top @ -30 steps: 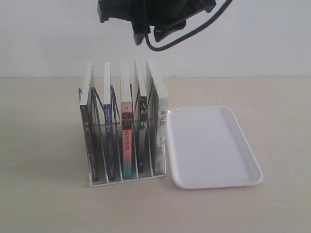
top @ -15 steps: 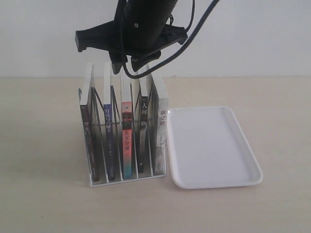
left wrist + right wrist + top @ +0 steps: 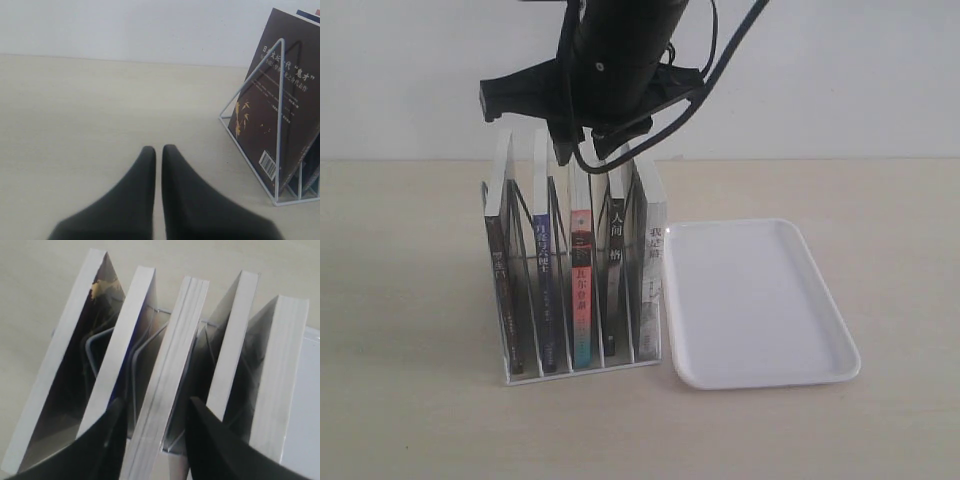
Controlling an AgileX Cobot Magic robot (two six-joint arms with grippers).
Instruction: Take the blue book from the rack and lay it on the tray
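Left gripper point(image 3: 157, 150) is pinched closed on nothing, low over the table point(image 3: 75, 125) beside the rack point(image 3: 620, 367). In the rack's second slot from the left stands the blue book point(image 3: 544, 285), upright. Right gripper point(image 3: 155, 407) hangs spread above the books, seemingly straddling the neighbouring red-and-teal-spined book point(image 3: 581, 300). Just right lies the tray point(image 3: 750, 300).

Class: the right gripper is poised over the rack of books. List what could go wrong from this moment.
1. The right gripper is open astride the red-and-teal-spined book, not the blue book one slot over. Closing here would likely grab the wrong one.
2. The books lean close together, so a finger going down may snag a neighbour or drag the rack.
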